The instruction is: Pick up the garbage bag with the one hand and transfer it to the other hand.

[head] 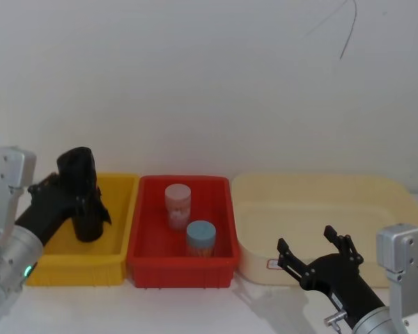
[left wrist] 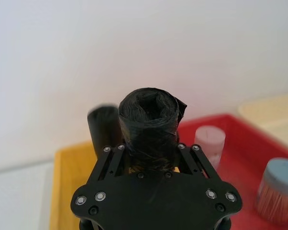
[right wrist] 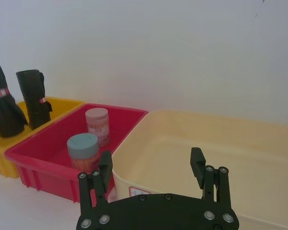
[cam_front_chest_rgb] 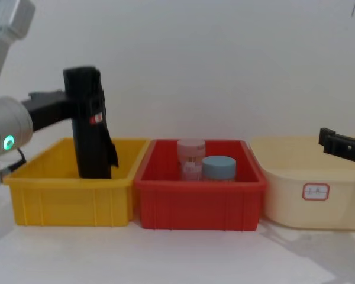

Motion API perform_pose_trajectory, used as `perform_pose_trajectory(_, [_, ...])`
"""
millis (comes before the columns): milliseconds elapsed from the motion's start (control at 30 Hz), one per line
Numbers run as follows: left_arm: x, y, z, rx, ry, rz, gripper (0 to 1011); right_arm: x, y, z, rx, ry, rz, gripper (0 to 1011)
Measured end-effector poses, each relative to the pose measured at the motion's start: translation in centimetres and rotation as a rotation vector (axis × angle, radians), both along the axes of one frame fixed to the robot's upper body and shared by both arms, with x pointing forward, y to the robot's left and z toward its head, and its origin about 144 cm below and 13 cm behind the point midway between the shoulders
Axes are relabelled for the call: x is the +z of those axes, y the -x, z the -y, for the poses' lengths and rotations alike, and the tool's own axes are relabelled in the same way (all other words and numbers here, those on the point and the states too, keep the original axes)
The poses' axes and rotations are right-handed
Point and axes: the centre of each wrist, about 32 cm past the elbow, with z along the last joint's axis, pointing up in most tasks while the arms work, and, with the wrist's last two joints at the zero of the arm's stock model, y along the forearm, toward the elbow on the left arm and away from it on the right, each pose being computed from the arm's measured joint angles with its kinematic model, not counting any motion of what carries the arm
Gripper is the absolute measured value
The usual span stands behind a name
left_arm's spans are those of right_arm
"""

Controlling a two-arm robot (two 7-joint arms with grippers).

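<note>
Chest view, from the left edge: the left gripper (cam_front_chest_rgb: 70, 110), on its silver arm with the green ring light, is clamped on the garbage bag (cam_front_chest_rgb: 86, 139) about a third of the way down from the bag's top. The bag stands upright at the upper left of the frame, over the yellow bin (cam_front_chest_rgb: 71, 198). Its lower end dips behind the bin's front rim, and I cannot tell whether it touches the bin's floor.

It is probably light: thin film wound into a firm roll that gives a little under pressure and is likely slick. The bare stretch of the roll below the clamped fingers looks like the best place for the receiving hold, avoiding the loose flap low on the bag's right side, which could slip or peel.

The bag is a tall, matte black cylinder with a small red-and-white label about midway down. In the left wrist view a second black roll (left wrist: 103, 127) stands just behind it.

At centre is the red bin (cam_front_chest_rgb: 198, 201), holding two jars. Beyond it is the cream tub (cam_front_chest_rgb: 296, 177). At lower right, the right gripper (right wrist: 151, 158) hangs before the tub with its jaws apart and empty, well apart from the bag.
</note>
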Motion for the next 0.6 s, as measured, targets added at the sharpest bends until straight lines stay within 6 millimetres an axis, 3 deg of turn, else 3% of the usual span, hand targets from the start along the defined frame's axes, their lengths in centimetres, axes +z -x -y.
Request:
perform_pose_trajectory(167, [2.6, 0.0, 0.0, -0.032, 0.011, 0.064, 380, 0.0, 0.0, 0.0, 0.000, 0.000, 0.000, 999])
perform_pose_trajectory(600, [6.5, -0.1, 1.2, -0.173, 0.028, 0.144, 375, 0.0, 0.0, 0.0, 0.000, 0.000, 0.000, 1000])
